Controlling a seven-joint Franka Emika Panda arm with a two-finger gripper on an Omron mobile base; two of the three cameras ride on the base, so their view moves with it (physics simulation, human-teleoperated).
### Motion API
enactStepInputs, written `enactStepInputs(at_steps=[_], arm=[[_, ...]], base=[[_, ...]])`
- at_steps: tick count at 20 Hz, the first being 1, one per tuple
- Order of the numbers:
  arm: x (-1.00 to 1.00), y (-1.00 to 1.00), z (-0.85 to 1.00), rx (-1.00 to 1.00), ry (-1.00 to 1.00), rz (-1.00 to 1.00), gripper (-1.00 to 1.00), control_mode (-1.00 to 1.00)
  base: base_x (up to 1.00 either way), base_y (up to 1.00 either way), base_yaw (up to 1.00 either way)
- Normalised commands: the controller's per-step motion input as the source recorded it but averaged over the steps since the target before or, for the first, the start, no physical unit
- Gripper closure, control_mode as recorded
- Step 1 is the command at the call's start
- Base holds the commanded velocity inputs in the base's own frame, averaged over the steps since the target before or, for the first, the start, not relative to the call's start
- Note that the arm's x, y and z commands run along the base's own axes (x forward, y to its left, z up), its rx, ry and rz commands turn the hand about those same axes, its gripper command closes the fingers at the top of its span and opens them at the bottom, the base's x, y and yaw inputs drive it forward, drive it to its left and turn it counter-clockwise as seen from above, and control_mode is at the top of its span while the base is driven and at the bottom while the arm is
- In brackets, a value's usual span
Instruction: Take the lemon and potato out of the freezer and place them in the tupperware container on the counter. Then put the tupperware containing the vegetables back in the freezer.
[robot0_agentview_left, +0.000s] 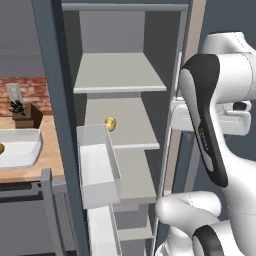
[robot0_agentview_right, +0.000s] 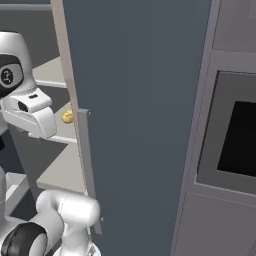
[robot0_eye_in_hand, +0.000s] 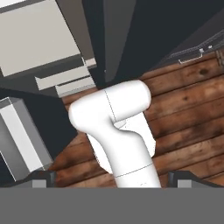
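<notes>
The freezer (robot0_agentview_left: 120, 75) is standing open, the potato (robot0_agentview_left: 111, 123) is lying on its middle shelf (near the door bin (robot0_agentview_left: 98, 170)), and the gripper (robot0_eye_in_hand: 112, 177) fingers are standing wide apart, holding nothing

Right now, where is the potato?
The potato sits on a middle shelf inside the open freezer, near the shelf's left edge, just behind the white door bin in the left base view.

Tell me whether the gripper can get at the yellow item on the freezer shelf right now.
Probably yes: the freezer door is open, and the yellow item sits exposed at the shelf's front. The gripper is open but points at the floor.
</notes>
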Motion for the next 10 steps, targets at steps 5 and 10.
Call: enactStepInputs(at_steps=[5, 10], arm=[[0.00, 0.00, 0.00, 0.00, 0.00, 0.00, -1.00, 1.00], [0.00, 0.00, 0.00, 0.00, 0.00, 0.00, -1.00, 1.00]], base=[[0.00, 0.48, 0.00], [0.00, 0.46, 0.00]])
